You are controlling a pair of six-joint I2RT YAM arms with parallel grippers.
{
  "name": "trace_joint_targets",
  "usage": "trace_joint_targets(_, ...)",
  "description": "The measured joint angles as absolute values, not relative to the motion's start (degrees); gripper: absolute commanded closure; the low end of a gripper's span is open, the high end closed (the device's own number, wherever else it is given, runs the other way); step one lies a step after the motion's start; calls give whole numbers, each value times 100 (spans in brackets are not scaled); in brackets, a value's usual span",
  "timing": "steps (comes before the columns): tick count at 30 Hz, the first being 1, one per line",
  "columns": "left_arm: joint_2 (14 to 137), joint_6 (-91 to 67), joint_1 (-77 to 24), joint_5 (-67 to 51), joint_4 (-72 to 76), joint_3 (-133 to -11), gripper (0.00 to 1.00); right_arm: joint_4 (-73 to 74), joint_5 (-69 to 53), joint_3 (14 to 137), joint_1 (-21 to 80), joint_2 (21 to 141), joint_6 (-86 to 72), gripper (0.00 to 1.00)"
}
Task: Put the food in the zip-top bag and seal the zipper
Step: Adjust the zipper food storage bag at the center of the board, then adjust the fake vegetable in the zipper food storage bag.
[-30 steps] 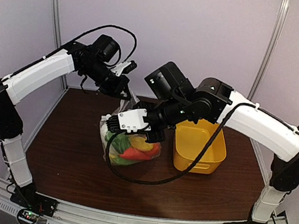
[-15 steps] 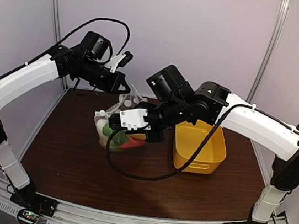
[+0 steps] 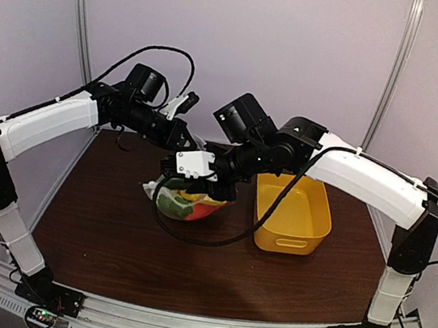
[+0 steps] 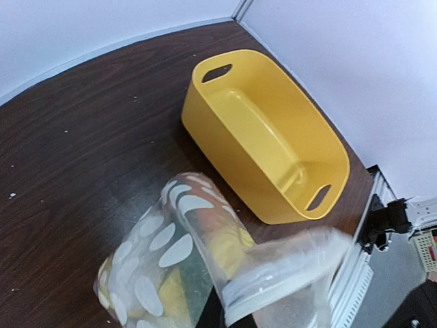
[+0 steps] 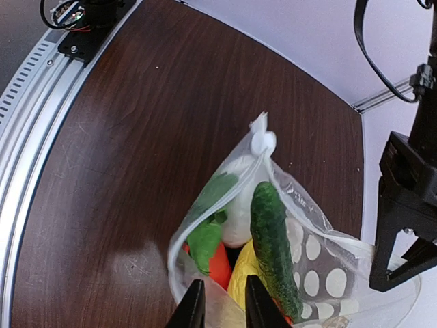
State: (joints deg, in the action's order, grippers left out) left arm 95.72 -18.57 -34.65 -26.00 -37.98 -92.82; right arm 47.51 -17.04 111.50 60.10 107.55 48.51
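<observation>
One zip-top bag [image 5: 321, 263] w/ food [image 5: 270, 232], L jaws tight on its rim, R jaws slightly apart.

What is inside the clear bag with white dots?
Through the dotted bag show a green cucumber, a white radish, leafy greens, an orange-red piece and a yellow piece. Whatever lies beneath them is covered.

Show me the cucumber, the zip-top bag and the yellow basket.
cucumber [image 5: 273, 242], right wrist view, middle of its green body.
zip-top bag [image 4: 158, 244], left wrist view, its dotted side wall.
yellow basket [image 4: 268, 131], left wrist view, bare inner floor.
</observation>
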Motion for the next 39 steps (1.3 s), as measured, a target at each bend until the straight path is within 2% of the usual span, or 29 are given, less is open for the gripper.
trace_joint_targets(4,9555,-1835,-3352,-2611,-3662,-8917,100,4851,-1848,11148,6093,10871,4816,67)
trace_joint_targets(7,9616,-1822,-3229,-2779,-3638,-8910,100,4901,-1918,11133,6084,10851,4814,64)
trace_joint_targets(12,9614,-1793,-3269,-2764,-3592,-8768,100,4751,-1702,10864,5964,10678,4882,63)
trace_joint_targets(20,9721,-2119,-3260,-3527,-3798,-8877,100,4792,-1022,11120,5955,11026,5524,62)
trace_joint_targets(29,9513,-2574,-3415,-3911,-4248,-9026,100,4950,-565,10980,6512,11067,6016,62)
trace_joint_targets(39,9966,-2283,-3424,-4230,-4278,-8534,100,4947,-261,10774,6484,11354,6141,62)
